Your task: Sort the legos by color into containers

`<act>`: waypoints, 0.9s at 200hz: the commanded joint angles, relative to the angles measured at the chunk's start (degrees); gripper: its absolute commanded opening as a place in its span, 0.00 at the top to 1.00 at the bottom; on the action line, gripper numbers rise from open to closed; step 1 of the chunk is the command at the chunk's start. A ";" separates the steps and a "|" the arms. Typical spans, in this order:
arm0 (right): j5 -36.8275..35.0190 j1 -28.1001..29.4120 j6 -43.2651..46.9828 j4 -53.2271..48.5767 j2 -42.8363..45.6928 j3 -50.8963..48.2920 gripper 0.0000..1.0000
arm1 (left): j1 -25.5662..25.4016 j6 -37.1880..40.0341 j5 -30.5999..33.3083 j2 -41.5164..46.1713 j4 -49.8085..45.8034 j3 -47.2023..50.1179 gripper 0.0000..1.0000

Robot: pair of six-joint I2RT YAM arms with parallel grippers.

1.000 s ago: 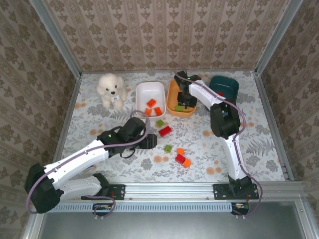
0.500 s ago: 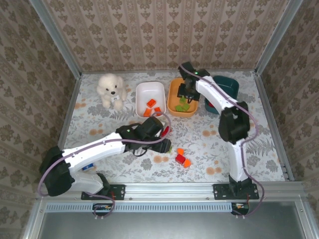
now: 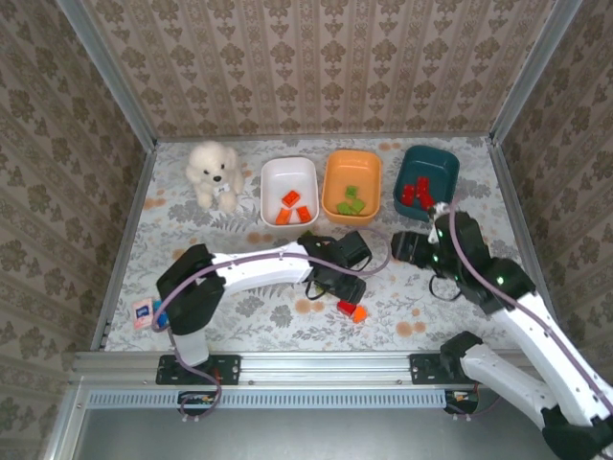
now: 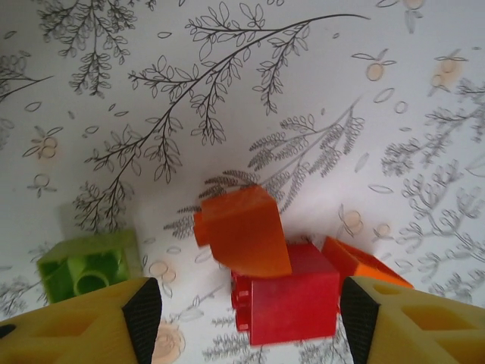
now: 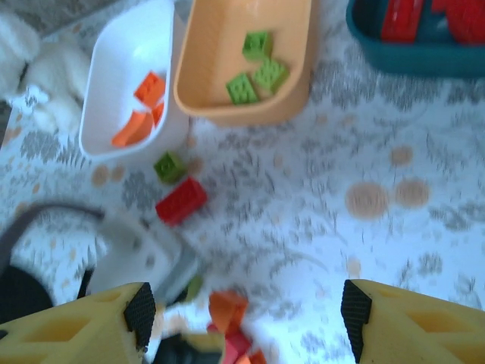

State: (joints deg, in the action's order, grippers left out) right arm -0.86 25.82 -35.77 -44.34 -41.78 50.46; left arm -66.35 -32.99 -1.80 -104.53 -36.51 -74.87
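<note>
— How much room is there to move?

— The floral-patterned bench (image 3: 182, 230) is boxed in by wallpapered panels (image 3: 316, 67) on three sides, with a metal rail (image 3: 326, 362) along the near edge. Its left and right margins are only partly bare. The left arm (image 3: 254, 268) and right arm (image 3: 498, 283) crowd the middle.

— And the tubs?

— They stand side by side at the back. The white plastic tub (image 3: 287, 165) holds orange bricks (image 3: 290, 198), the orange plastic tub (image 3: 351, 156) light green bricks (image 3: 351, 203), and the dark teal plastic tub (image 3: 445, 172) red bricks (image 3: 415, 190). A white plush dog (image 3: 214, 172) sits left of them.

— The fingers?

— The left arm's fingers (image 4: 91, 326) stand wide, gripping nothing, over a loose orange brick (image 4: 242, 231) touching a loose red brick (image 4: 292, 299). A second orange brick (image 4: 360, 265) and a loose green brick (image 4: 87, 269) flank them. The right arm's fingers (image 5: 98, 326) are wide and empty too.

— Other strays?

— A stray green brick (image 5: 168, 165) and a stray red brick (image 5: 180, 201) lie near the white tub. Small pink and blue packets (image 3: 144, 313) lie at the left edge.
</note>
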 commanded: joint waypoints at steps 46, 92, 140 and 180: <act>6.05 0.37 -1.80 -7.48 7.83 -2.11 0.31 | -0.62 -0.87 2.41 -8.13 -6.08 -6.86 0.34; 6.31 0.38 -1.41 -5.95 5.29 -0.42 0.31 | -0.54 0.39 1.36 -13.07 -5.14 -9.89 0.46; 6.66 0.37 -1.24 -6.24 4.60 0.07 0.32 | -0.03 0.74 3.49 -12.25 -3.92 -9.75 0.68; 6.54 0.37 -0.75 -7.67 4.51 1.42 0.32 | 2.45 1.00 6.17 -7.82 -5.26 -10.75 0.70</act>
State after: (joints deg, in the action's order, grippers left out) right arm 4.82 25.82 -37.45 -51.11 -37.15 49.08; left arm -65.87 -32.88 1.41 -116.90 -40.21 -83.70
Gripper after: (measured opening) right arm 0.680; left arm 0.342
